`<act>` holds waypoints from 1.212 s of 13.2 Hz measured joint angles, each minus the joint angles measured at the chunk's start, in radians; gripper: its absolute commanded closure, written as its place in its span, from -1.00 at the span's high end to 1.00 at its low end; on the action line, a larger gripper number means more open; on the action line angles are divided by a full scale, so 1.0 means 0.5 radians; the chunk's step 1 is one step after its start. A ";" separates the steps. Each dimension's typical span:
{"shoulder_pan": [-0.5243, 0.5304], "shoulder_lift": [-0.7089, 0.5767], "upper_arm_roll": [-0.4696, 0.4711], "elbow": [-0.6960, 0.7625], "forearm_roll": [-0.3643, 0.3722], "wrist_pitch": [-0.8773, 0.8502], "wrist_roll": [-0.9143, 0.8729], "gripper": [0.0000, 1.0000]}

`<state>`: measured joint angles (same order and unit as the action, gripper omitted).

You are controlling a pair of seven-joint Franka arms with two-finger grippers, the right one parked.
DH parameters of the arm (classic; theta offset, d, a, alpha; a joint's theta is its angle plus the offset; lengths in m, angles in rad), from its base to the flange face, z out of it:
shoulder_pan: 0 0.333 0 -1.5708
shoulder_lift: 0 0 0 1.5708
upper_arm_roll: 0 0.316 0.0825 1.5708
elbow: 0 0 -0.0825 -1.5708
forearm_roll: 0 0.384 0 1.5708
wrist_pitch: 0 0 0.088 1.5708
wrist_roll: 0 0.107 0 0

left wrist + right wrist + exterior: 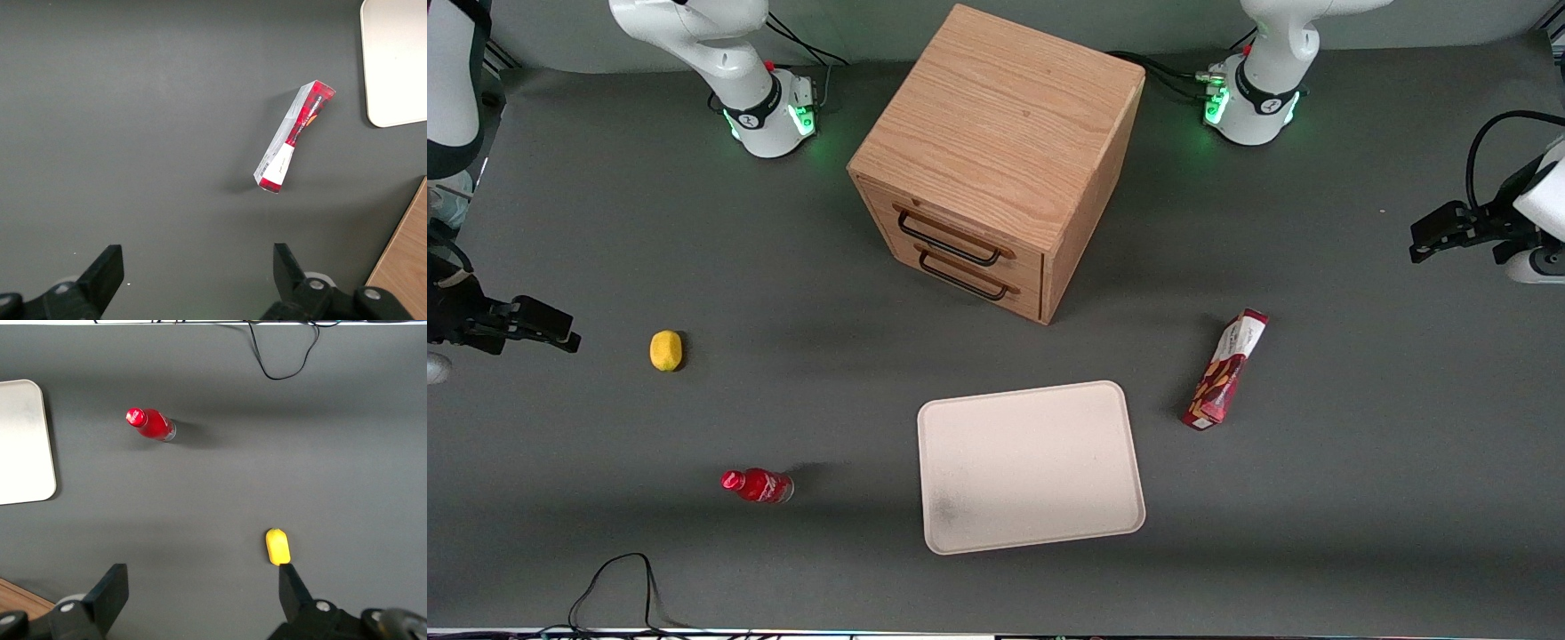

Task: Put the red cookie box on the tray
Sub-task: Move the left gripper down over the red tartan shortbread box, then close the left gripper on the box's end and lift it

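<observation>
- The tray (1030, 467) lies flat on the desk (1360, 462), nearest the front camera.
- The red cookie box (1224, 369) lies on the desk just beside the tray, toward the working arm's end, not touching it.
- The wooden drawer cabinet (996, 160) stands farther from the camera.
- The hand (199, 267) hangs above bare desk at the working arm's end, fingers (107, 267) spread apart and holding nothing, well apart from the box.

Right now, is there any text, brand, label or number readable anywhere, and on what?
None can be read.
Red cookie box: print on its side and white end panel, too small to read.
Small red bottle: label blurred.
Tray, wooden cabinet: no markings.
Gripper, open above the table: none.
</observation>
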<state>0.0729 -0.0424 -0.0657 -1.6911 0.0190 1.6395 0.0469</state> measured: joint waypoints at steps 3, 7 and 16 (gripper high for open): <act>0.000 -0.002 0.000 0.011 0.001 -0.002 0.024 1.00; -0.011 0.040 -0.004 -0.009 -0.003 -0.036 0.416 1.00; -0.316 0.763 -0.139 -0.368 -0.067 1.113 0.543 0.98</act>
<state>-0.0852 0.3389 -0.1350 -1.8751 -0.0143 2.1960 0.3185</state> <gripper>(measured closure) 0.009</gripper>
